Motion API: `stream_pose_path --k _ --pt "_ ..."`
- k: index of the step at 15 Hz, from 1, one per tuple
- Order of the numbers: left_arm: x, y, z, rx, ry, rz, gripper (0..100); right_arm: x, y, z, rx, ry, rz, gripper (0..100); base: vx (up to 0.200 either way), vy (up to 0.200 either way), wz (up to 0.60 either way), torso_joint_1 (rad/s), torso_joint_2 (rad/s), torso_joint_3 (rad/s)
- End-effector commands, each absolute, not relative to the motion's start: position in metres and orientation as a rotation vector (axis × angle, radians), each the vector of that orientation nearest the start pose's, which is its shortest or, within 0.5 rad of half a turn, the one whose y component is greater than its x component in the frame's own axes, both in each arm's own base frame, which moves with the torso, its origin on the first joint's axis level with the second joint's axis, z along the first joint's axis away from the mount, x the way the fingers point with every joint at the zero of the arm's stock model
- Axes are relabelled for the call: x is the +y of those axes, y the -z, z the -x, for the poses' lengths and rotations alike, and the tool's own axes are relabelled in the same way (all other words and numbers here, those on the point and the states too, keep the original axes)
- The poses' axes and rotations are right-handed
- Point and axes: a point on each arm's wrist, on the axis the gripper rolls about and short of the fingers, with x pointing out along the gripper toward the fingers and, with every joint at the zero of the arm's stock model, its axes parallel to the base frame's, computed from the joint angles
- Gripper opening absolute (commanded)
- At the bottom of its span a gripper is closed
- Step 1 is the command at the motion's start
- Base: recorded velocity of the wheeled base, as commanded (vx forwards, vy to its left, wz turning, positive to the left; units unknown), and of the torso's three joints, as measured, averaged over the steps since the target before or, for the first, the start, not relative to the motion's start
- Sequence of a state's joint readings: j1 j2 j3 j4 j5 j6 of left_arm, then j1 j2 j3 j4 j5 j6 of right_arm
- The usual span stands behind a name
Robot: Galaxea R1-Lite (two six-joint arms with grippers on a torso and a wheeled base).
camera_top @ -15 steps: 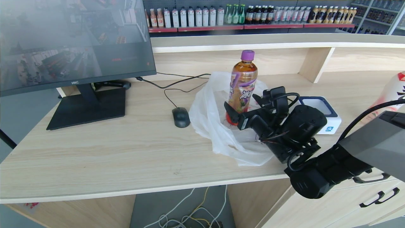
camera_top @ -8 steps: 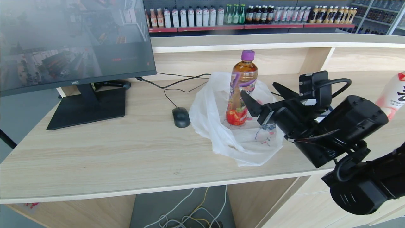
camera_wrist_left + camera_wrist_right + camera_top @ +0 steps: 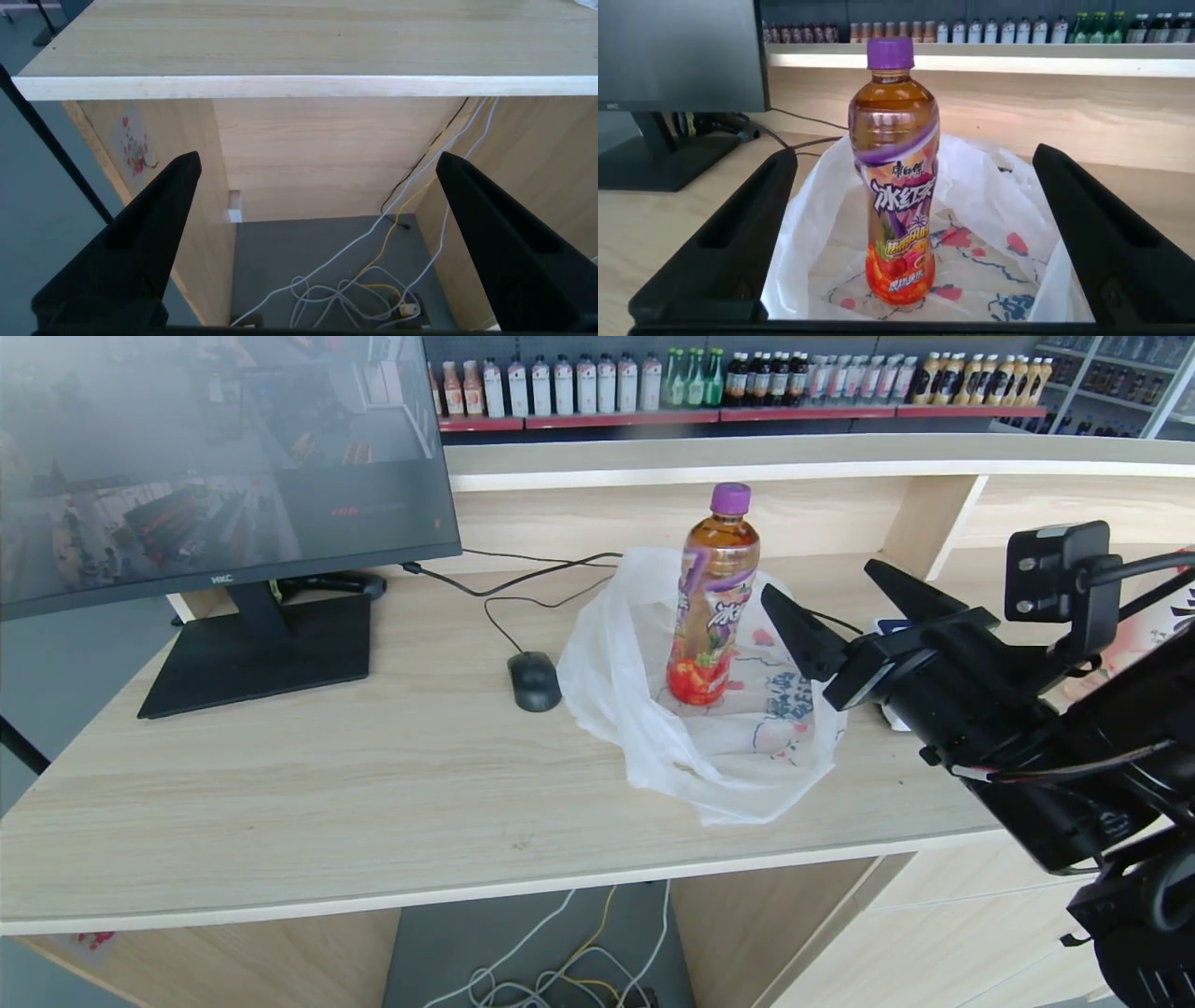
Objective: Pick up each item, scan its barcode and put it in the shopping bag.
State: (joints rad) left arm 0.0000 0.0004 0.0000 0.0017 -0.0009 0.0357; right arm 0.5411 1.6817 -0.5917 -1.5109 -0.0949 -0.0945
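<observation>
bottle (image 3: 714, 597): upright on counter (image 3: 280, 775), standing in the open bag (image 3: 653, 737), plastic slumped round its base. judged as bagged, since nothing grips it.
right gripper (image 3: 822, 581): fingers spread wide, holding nothing, just beside the bottle on the robot's right and apart from it, at about label height.
left gripper (image 3: 318, 161): spread wide, empty, hanging low before the counter's front edge, clear of the work.
room: bare counter toward the front edge and toward mouse (image 3: 534, 681); raised shelf closes the back.
second item (image 3: 1144, 639): far right, partly hidden by the arm, likely next.
risk: tall bottle on soft plastic may tip if nudged.
</observation>
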Motion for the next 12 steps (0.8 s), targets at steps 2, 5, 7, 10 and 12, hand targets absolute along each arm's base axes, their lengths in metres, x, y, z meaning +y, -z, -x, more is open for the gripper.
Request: stream_pose_path --k 2,5,7,10,12 --pt "0.0 -0.0753 0.0228 0.002 0.0 -0.037 100 0.1401 -0.2193 -0.2371 -0.422 -0.42 -0.038 100 0.0 0.0 0.0 0.0 0.0 0.0" --pt "0.0 -0.0753 0.0228 0.002 0.002 -0.04 100 0.141 -0.2189 -0.2385 -0.422 -0.419 -0.034 100 0.0 -0.067 0.0 0.002 0.0 0.001" --pt "0.0 -0.0753 0.0228 0.002 0.0 -0.037 100 0.1419 -0.217 -0.2401 -0.417 -0.417 -0.022 100 0.0 -0.2 0.0 0.007 0.01 0.005" --pt "0.0 -0.0753 0.0228 0.002 0.0 -0.029 100 0.1431 -0.215 -0.2403 -0.411 -0.419 -0.013 100 0.0 -0.2 0.0 0.001 0.0 0.005" --pt "0.0 -0.0753 0.0228 0.002 0.0 -0.018 100 0.1439 -0.2183 -0.2411 -0.424 -0.416 -0.017 100 0.0 -0.2 0.0 0.007 0.01 -0.005"
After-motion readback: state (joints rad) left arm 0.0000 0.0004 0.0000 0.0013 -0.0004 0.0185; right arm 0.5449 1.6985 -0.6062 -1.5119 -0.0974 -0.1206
